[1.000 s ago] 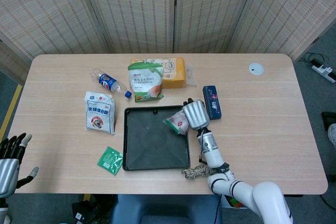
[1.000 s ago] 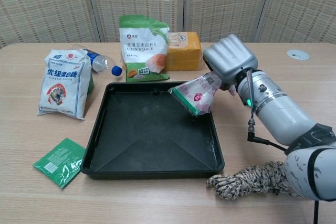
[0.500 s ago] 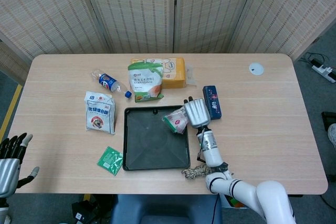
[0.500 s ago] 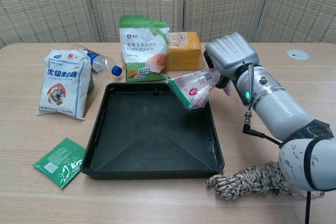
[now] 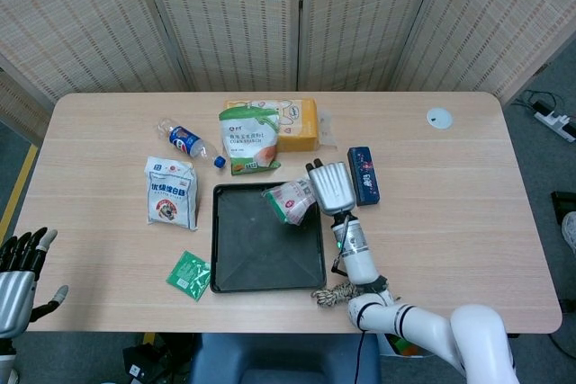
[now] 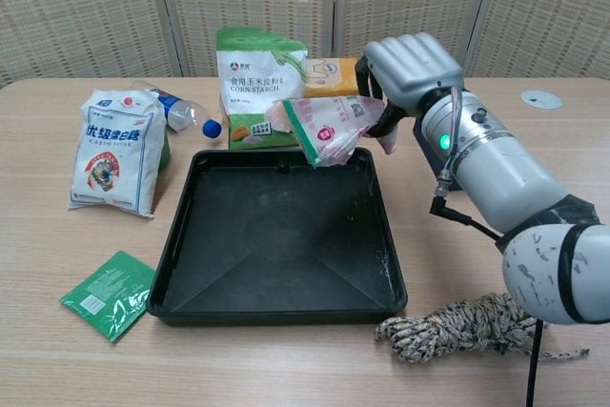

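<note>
The left hand (image 5: 18, 272) hung off the near left corner of the tabletop (image 5: 468, 186), its fingers spread and holding nothing, seen only in the head view. On the tabletop lay a white sugar bag (image 6: 116, 152), a green sachet (image 6: 108, 294) and a water bottle (image 6: 181, 113), then the corn starch pouch (image 6: 260, 87) standing before a yellow package (image 6: 335, 91). The black tray (image 6: 238, 274) sat in front of them with nothing resting in it. The right hand (image 6: 412, 71) grasped a pink and green snack packet (image 6: 329, 128) in clenched fingers, holding it in the air above the tray's far right edge, so by these pictures the packet was picked up but not set down anywhere. A coil of rope (image 6: 457, 326) lay by the tray's near right corner. The head view best showed the dark blue box (image 5: 364, 174) just beyond the right hand; the chest view gave the packet's tilt and its clearance from the tray.
</note>
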Controlling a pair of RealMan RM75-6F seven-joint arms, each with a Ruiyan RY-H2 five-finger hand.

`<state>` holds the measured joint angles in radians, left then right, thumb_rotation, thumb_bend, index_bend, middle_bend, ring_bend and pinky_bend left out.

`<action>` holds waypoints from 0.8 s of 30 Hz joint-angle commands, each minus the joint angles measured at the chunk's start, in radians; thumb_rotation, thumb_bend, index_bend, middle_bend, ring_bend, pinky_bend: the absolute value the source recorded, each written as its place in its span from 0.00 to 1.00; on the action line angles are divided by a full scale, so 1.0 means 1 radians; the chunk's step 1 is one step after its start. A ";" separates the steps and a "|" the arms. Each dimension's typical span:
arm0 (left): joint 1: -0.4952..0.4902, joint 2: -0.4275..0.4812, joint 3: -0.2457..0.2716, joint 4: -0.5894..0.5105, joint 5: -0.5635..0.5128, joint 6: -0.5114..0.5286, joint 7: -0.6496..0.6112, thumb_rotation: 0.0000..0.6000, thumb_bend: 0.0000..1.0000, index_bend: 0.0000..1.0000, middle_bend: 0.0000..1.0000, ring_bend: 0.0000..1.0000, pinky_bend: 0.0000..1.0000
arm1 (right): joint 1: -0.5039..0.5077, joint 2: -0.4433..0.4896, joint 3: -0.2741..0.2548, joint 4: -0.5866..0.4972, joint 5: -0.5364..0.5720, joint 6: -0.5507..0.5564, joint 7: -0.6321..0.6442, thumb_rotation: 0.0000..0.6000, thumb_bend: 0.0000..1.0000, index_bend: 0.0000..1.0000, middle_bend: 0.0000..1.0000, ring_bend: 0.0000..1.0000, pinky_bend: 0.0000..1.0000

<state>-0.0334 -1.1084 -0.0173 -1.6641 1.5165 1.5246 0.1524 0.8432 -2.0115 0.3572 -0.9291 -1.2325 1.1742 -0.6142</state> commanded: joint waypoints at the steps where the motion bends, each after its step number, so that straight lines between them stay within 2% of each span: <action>1: 0.000 0.000 -0.001 0.000 -0.001 0.000 -0.002 1.00 0.32 0.02 0.07 0.04 0.00 | 0.014 -0.007 -0.082 0.116 -0.106 0.056 -0.042 1.00 0.43 0.84 0.65 1.00 0.98; 5: -0.001 0.000 0.000 -0.001 0.000 0.000 -0.002 1.00 0.32 0.02 0.07 0.04 0.00 | 0.011 -0.032 -0.082 0.154 -0.102 0.051 0.003 1.00 0.43 0.84 0.66 1.00 0.98; 9: 0.000 0.002 -0.001 -0.002 -0.001 0.001 -0.005 1.00 0.32 0.02 0.07 0.04 0.00 | -0.006 -0.026 -0.001 0.054 0.011 -0.028 0.089 1.00 0.43 0.84 0.66 1.00 0.98; 12: 0.000 0.002 -0.001 -0.002 -0.001 0.001 -0.004 1.00 0.32 0.02 0.07 0.04 0.00 | -0.011 0.003 0.018 0.001 0.045 -0.049 0.070 1.00 0.43 0.84 0.66 1.00 0.98; 19: -0.004 0.000 -0.001 -0.003 0.001 -0.002 -0.001 1.00 0.32 0.02 0.07 0.04 0.00 | -0.014 0.014 -0.014 0.011 0.025 -0.027 0.032 1.00 0.43 0.84 0.66 1.00 0.98; 24: -0.004 0.001 -0.001 -0.005 0.001 -0.002 0.000 1.00 0.32 0.02 0.07 0.04 0.00 | 0.005 -0.005 -0.098 0.133 -0.100 0.054 -0.017 1.00 0.43 0.84 0.66 1.00 0.98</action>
<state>-0.0375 -1.1079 -0.0183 -1.6691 1.5176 1.5227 0.1525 0.8379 -2.0041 0.3029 -0.8562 -1.2746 1.1886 -0.6049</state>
